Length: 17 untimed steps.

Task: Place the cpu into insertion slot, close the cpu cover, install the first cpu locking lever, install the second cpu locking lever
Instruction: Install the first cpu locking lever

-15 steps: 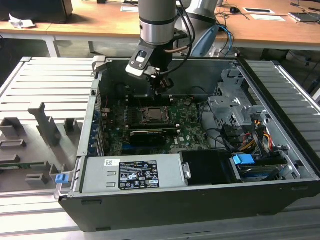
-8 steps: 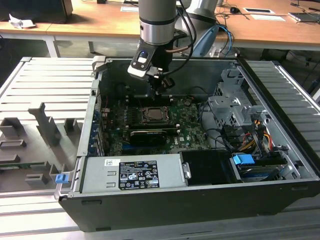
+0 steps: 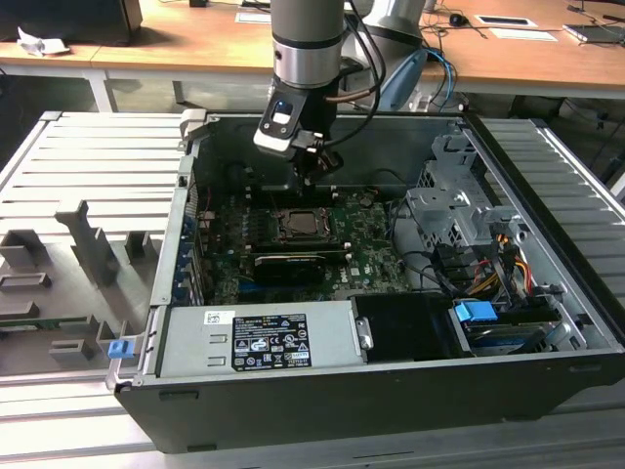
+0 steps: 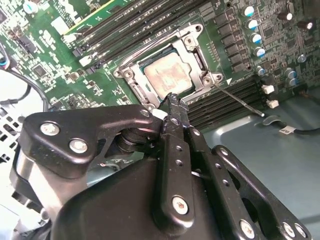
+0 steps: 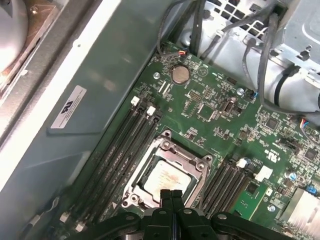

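The cpu [image 4: 167, 76] [image 5: 166, 179] lies flat in the insertion slot [image 3: 306, 227] on the green board, its silvery-beige top showing. The cpu cover [image 4: 197, 59] [image 5: 192, 162] lies down around it as a metal frame. A thin metal lever rod [image 4: 240, 100] sticks out from one socket corner over the memory slots. My gripper [image 3: 311, 176] [image 4: 173, 100] [image 5: 171, 193] hangs just above the socket's edge inside the case. Its black fingers are pressed together with nothing between them.
Memory slots [image 5: 122, 145] flank the socket. A long black card [image 3: 290, 264] lies in front of it, then the grey power supply box [image 3: 259, 337]. A drive cage [image 3: 459, 210] with cables stands at the exterior view's right. The case wall [image 5: 95, 100] rises close behind.
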Tool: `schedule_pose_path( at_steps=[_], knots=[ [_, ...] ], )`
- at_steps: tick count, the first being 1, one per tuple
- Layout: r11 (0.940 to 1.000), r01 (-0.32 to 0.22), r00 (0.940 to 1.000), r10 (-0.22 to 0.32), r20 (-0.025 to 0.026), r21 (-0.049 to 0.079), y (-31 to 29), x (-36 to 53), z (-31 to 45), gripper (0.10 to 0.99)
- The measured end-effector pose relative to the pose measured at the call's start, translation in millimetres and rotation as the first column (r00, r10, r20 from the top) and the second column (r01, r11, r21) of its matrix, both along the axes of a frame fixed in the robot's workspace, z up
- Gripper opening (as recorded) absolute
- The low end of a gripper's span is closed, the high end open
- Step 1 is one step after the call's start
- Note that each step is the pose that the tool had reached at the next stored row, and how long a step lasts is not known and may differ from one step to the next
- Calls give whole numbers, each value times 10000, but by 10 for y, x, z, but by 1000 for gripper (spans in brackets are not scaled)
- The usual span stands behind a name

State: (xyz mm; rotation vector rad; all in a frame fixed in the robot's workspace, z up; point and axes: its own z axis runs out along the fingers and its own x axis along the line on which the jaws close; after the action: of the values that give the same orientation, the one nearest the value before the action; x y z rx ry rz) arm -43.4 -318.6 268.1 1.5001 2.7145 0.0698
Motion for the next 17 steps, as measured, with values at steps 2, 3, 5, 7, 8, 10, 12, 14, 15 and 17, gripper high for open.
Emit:
schedule_pose_path(
  at_steps=[2, 3, 5, 7, 8, 10, 12, 14, 15, 17],
  knots=[
    [9996, -291, 9996, 291, 0, 0, 0, 0, 0, 106],
    [9993, -369, 9993, 369, 1, 0, 0, 0, 0, 106],
    [9988, -499, 9988, 499, 0, 0, 0, 0, 1, 106],
    [9985, -553, 9985, 553, 0, -1, -1, 0, 9, 106],
    [9984, -566, 9984, 566, 0, 0, 0, 0, 13, 106],
    [9983, -584, 9983, 584, 0, 0, 0, 0, 25, 106],
    [9982, -595, 9982, 595, 1, 0, 0, 0, 39, 106],
    [9982, -606, 9982, 606, 1, 0, 0, 0, 57, 106],
    [9981, -618, 9981, 618, 1, 0, 0, 0, 68, 106],
    [9979, -644, 9979, 644, 2, 1, 0, 0, 73, 106]
  ],
)
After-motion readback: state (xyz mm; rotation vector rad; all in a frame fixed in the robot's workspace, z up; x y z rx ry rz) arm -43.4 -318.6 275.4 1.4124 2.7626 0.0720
